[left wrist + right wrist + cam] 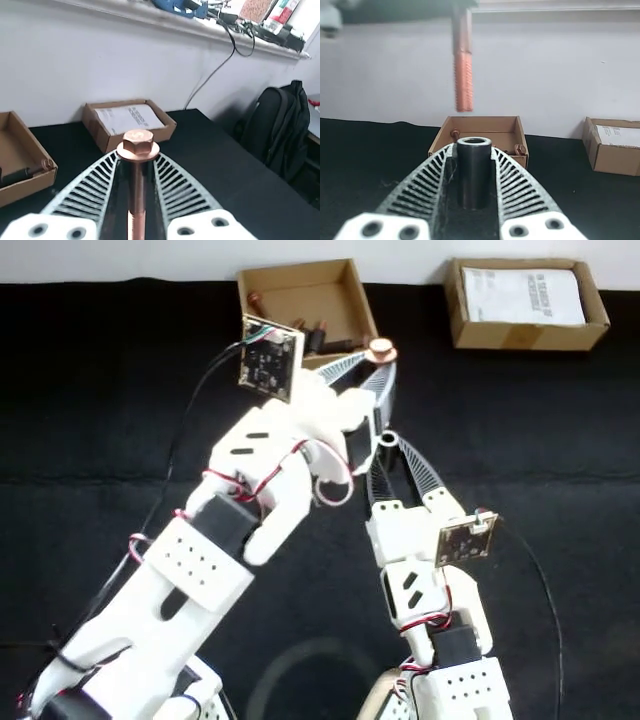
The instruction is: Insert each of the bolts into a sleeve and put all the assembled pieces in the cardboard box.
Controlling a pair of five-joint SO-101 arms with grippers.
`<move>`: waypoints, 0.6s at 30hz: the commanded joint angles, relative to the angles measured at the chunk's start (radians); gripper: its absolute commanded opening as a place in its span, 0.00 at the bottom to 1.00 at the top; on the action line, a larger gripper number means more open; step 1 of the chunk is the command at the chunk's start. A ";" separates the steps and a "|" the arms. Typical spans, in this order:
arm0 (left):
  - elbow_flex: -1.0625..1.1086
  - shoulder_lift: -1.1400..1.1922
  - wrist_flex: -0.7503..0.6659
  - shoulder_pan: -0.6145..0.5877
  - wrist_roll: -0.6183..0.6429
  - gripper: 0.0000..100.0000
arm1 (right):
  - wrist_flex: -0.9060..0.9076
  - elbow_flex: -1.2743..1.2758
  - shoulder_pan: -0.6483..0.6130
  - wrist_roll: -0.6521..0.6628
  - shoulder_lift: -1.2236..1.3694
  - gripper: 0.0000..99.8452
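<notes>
My left pincer (138, 159) clamped on bolt (136, 200), shank vertical; right pincer (474, 148) clamped on upright sleeve (474, 180); bolt tip hangs above bore, slightly off-axis, not entered.

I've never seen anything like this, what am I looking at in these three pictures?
Two small robot arms stand at a black table. One picture looks down from above; the other two come from a camera on each arm's wrist. The left gripper holds a copper bolt, threaded end down, and the right gripper holds a dark sleeve just beneath it, not touching. Behind are an open cardboard box with some pieces in it and a second box holding paper.
</notes>
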 commanded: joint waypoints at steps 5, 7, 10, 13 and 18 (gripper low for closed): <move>-0.128 0.119 -0.035 0.010 -0.008 0.01 | 0.002 0.133 -0.002 -0.006 -0.007 0.01; -0.133 0.133 -0.037 0.012 -0.008 0.01 | 0.002 0.133 -0.001 -0.006 -0.007 0.01; -0.125 0.139 -0.034 0.010 -0.008 0.01 | 0.002 0.133 -0.001 -0.006 -0.007 0.01; -0.124 0.137 -0.032 0.004 -0.006 0.01 | 0.002 0.133 -0.001 -0.006 -0.007 0.01; -0.131 0.093 -0.032 0.010 -0.006 0.01 | 0.002 0.133 -0.001 -0.006 -0.007 0.01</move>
